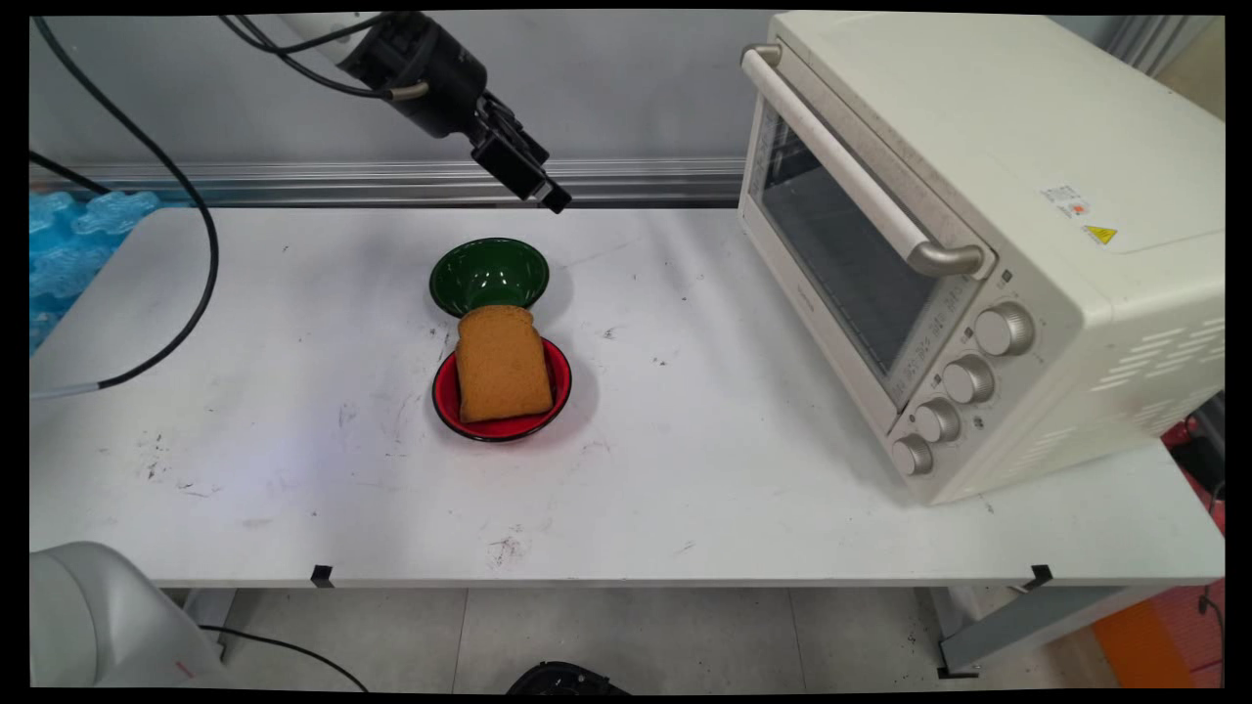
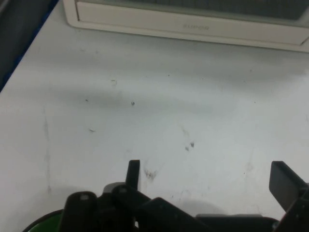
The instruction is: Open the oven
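Nearest: slice of brown toast (image 1: 502, 364), spongy and square-cornered, lies across a shallow glossy red plate (image 1: 445, 399) and overhangs its far rim — a nudge could tip it off. Just behind, touching or nearly so, a round glossy green bowl (image 1: 489, 275). Above and beyond hangs the gripper (image 1: 533, 176), fingers (image 2: 133, 172) spread wide, holding nothing. Far right: boxy cream toaster oven (image 1: 988, 244), door closed — a swing that way risks its metal handle.

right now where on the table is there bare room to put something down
Bare table lies left of the green bowl and red bowl, between them and the toaster oven, and along the front edge. The bowls touch, bread overlapping both.
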Action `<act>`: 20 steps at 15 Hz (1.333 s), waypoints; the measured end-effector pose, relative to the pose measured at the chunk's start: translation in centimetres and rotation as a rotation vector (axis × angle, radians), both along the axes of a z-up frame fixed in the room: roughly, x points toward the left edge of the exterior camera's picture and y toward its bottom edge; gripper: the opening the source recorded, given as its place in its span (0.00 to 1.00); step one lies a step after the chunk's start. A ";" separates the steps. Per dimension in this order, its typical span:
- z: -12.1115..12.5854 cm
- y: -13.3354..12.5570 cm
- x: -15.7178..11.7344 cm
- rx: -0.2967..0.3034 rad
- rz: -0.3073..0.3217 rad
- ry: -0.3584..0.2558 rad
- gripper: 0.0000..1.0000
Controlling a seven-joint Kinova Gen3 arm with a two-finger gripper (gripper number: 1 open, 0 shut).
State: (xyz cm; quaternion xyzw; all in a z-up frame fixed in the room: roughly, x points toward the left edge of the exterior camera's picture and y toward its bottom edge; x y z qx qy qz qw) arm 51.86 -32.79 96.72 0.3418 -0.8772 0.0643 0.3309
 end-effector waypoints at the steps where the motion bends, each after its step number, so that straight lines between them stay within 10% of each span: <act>1: 0.1 -0.2 -0.2 0.002 -0.005 -0.005 1.00; 20: 2.3 -4.7 -5.5 -0.028 -0.036 -0.025 1.00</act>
